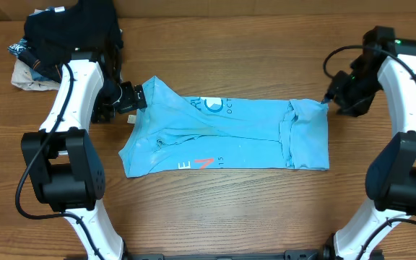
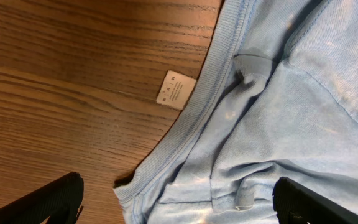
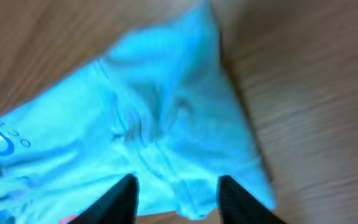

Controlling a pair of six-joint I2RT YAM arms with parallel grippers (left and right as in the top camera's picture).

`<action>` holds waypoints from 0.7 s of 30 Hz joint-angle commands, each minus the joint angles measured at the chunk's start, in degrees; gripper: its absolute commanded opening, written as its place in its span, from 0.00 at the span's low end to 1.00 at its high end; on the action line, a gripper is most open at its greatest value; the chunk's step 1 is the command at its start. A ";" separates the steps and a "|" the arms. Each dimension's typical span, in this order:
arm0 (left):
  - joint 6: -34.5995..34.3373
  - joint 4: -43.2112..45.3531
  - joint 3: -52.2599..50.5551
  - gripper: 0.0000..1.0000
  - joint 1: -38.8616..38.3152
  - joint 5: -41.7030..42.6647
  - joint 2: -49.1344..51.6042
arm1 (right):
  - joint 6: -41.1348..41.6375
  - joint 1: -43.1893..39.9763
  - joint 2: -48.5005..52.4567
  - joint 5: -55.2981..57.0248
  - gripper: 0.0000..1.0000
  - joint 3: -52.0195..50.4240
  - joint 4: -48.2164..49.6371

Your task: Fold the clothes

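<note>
We see T-shirt [image 1: 230,137] flat on tabletop [image 1: 230,209] between arms, folded lengthwise into long band; crosswise folds still left, we judge. Left gripper [image 1: 137,96]: jaws wide at collar [image 2: 197,106], empty. Right gripper [image 1: 329,102]: jaws partly apart over right end, nothing held.

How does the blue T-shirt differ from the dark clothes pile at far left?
Colour: the T-shirt is light blue with print; the dark pile is mostly black.
Pose: the T-shirt lies flat in a long band mid-table; the dark pile is heaped.
Makeup: the T-shirt is one garment; the dark pile looks like several.
Both are cloth resting on the wooden table.
</note>
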 commanded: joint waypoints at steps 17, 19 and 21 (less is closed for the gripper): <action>-0.33 0.24 0.48 1.00 -0.83 0.26 0.26 | 0.59 4.90 -1.46 -14.29 0.18 -25.05 30.23; -0.33 0.26 0.48 1.00 -0.83 0.24 0.26 | 0.57 4.70 -2.14 -14.40 0.17 -24.06 28.20; -0.33 0.28 0.48 1.00 -0.81 0.22 0.26 | 0.33 4.35 -3.72 -14.32 0.18 -22.23 25.33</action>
